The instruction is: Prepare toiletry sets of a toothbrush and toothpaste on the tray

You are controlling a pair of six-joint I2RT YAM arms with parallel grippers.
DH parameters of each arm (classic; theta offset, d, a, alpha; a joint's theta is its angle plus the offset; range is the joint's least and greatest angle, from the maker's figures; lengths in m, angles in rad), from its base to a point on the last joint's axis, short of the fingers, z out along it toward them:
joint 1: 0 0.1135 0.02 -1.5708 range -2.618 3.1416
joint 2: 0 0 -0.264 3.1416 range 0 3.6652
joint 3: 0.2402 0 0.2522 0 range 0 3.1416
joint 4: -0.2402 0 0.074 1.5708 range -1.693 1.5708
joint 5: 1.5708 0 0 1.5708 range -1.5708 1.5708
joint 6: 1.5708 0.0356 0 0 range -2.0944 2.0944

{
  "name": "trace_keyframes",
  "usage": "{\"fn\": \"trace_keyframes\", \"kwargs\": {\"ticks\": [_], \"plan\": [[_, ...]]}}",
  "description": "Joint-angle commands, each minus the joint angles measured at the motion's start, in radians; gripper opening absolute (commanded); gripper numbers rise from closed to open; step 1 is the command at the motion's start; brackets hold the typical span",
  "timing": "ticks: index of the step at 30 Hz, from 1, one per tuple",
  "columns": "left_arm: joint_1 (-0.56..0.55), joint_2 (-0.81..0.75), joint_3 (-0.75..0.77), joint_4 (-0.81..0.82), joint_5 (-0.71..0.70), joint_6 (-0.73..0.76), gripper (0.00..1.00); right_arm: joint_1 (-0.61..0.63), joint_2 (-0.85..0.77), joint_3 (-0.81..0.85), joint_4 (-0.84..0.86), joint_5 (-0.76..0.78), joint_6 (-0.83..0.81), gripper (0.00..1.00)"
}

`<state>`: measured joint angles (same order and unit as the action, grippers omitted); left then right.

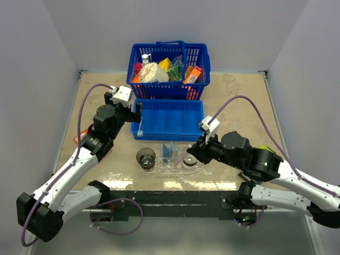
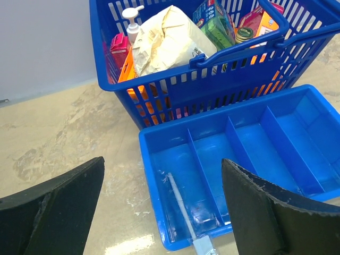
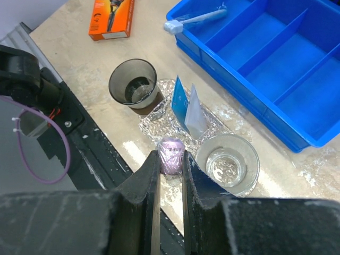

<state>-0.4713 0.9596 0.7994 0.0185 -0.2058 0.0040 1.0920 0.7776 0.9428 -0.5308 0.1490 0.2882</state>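
Right end effector (image 3: pixel 170 159) is pinched narrow on the held toothbrush (image 3: pixel 171 147); only the pinkish-purple wrapped end can be seen poking up between the fingers. It's moving slowly over the right end of the tray (image 3: pixel 153 121), the clear bumpy oval on the table (image 3: pixel 79 50).

Two toothpaste tubes are stood up on the tray and leaned against each other, one blue (image 3: pixel 179 100) and one white (image 3: pixel 194 109). A smoky cup (image 3: pixel 133 85) is found at one end of the tray and a clearer cup (image 3: pixel 227 163) at the other. Whether they're sat on the rim or just beside it can't be told.

Left end effector (image 2: pixel 162 162) is spread wide with nothing between the fingers, hung over the left end of the blue divided bin (image 2: pixel 319 133). The second toothbrush (image 2: pixel 179 204) is laid in that end compartment, with one end propped up on the bin's near wall.

Behind the bin, touching or nearly so, the blue handled basket (image 2: pixel 212 79) is stuffed with groceries, and a white pump bottle (image 2: pixel 130 18) is stuck up in one corner. An orange box (image 3: pixel 110 18) is left flat on the table, off to the side of the smoky cup.
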Motion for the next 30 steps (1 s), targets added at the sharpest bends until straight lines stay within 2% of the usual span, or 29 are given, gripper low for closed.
{"fn": "trace_keyframes", "kwargs": {"ticks": [1,6,15,30], "plan": [[0.003,0.002,0.009,0.024,0.002,0.010,0.95,0.065,0.012,-0.013,0.077,0.130,0.009,0.00],[0.003,0.001,0.009,0.024,0.003,0.011,0.95,0.143,0.034,-0.032,0.106,0.227,0.016,0.00],[0.003,0.001,0.009,0.024,0.008,0.011,0.95,0.157,0.031,-0.052,0.111,0.302,0.008,0.00],[0.003,0.008,0.011,0.023,0.014,0.008,0.95,0.195,0.045,-0.078,0.126,0.316,0.009,0.00]]}}
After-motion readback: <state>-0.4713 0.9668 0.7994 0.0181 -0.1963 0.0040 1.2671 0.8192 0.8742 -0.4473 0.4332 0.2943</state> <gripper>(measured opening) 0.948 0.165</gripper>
